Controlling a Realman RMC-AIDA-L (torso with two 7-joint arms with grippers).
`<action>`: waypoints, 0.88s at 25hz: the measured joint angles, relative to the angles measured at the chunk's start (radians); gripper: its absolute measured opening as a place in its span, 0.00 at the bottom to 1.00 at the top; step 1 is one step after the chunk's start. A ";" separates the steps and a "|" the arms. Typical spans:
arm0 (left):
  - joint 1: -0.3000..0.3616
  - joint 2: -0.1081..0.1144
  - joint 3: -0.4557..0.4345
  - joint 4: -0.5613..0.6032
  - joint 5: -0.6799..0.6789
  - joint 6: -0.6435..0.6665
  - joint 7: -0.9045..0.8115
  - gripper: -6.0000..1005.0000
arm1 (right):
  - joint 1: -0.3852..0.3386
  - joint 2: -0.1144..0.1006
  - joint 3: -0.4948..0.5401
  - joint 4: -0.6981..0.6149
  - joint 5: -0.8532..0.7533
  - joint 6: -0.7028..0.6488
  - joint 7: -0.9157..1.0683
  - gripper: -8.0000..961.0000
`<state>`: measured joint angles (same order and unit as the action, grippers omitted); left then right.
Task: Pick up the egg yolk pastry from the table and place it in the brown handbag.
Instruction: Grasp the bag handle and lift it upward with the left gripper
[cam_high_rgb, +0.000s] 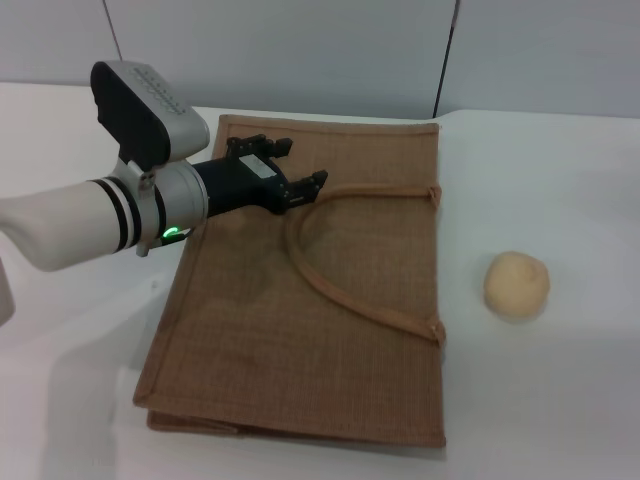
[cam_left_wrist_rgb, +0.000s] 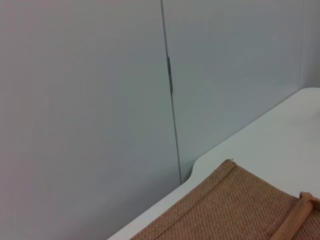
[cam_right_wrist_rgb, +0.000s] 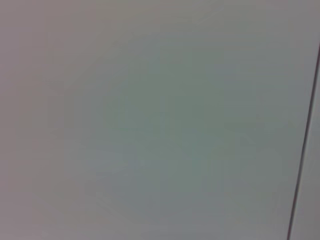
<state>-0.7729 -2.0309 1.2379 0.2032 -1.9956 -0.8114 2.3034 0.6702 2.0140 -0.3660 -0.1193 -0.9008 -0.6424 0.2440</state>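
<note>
Jute weave fills the near ground: the brown handbag (cam_high_rgb: 300, 300) lies flat on the white surface (cam_high_rgb: 560, 400), its closed bottom edge to the left and one arched handle (cam_high_rgb: 340, 285) resting on its upper face. Farther back, the left claw (cam_high_rgb: 285, 170) hovers over the bag's far half with its fingers spread wide, holding nothing, just above the handle's curve. From that claw, the egg yolk pastry (cam_high_rgb: 517, 285) sits well off to the right and nearer the camera, on bare surface beyond the bag's right edge (round, so no long axis to align with). The right claw is out of sight, though by its side it is probably better placed for the pastry.
</note>
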 joint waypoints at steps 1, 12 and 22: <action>0.000 0.000 0.000 0.000 0.002 -0.001 0.000 0.69 | 0.001 0.000 0.000 0.000 0.001 0.000 0.000 0.93; 0.002 -0.006 0.000 -0.019 0.007 -0.002 -0.004 0.70 | 0.009 0.000 0.005 0.000 0.005 -0.001 -0.001 0.93; -0.009 -0.007 0.000 -0.046 0.007 -0.022 -0.054 0.70 | 0.021 0.000 0.006 0.000 0.007 -0.002 0.000 0.93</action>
<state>-0.7821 -2.0380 1.2379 0.1572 -1.9886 -0.8333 2.2495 0.6913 2.0141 -0.3604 -0.1197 -0.8940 -0.6442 0.2435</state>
